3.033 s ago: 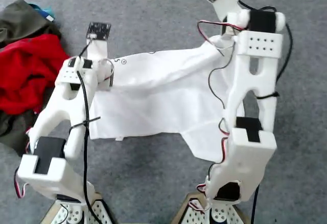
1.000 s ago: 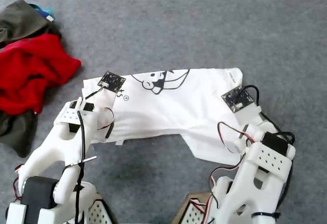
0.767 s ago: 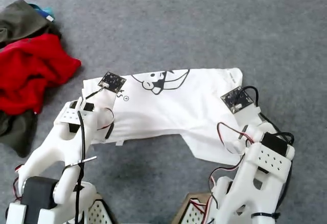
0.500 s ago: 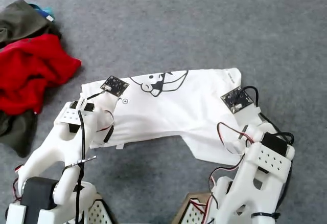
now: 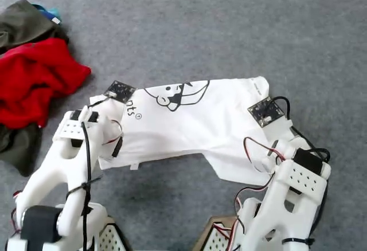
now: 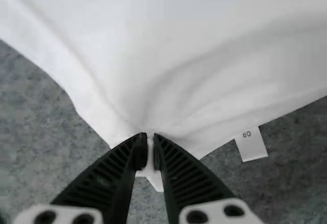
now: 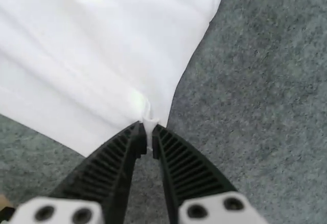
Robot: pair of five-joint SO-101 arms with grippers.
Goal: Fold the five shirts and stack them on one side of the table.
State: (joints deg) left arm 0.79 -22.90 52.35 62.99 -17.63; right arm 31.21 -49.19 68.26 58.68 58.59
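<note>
The grey surface (image 5: 321, 44) carries the white shirt (image 5: 189, 125) across the lower middle of the high view. It is spread wide with its printed drawing facing up, and an uneven flap hangs toward the lower right. A red shirt (image 5: 34, 85) and some dark garments (image 5: 23, 22) are heaped well apart from it at the upper left and left edge, not yet folded. The step in hand looks like setting down a fold held at the shirt's two ends. To do it well, the two arms should hold the cloth evenly taut between them, since slack would let the middle sag and crease. They should bring both ends down level so the folded edge lands straight, and let go only when the fabric rests flat on the surface. The loose flap at the lower right will probably need tucking before the next fold. The left gripper (image 6: 145, 152) is at the shirt's left end in the high view. Its jaws are closed to a thin slit on a bunched pinch of white hem, and creases fan out from the grip. The right gripper (image 7: 145, 137) is at the shirt's right end and is likewise nearly closed, nipping a small tab of the shirt's edge just where white cloth meets grey. A small label (image 6: 248, 143) hangs off the hem near the left gripper.
</note>
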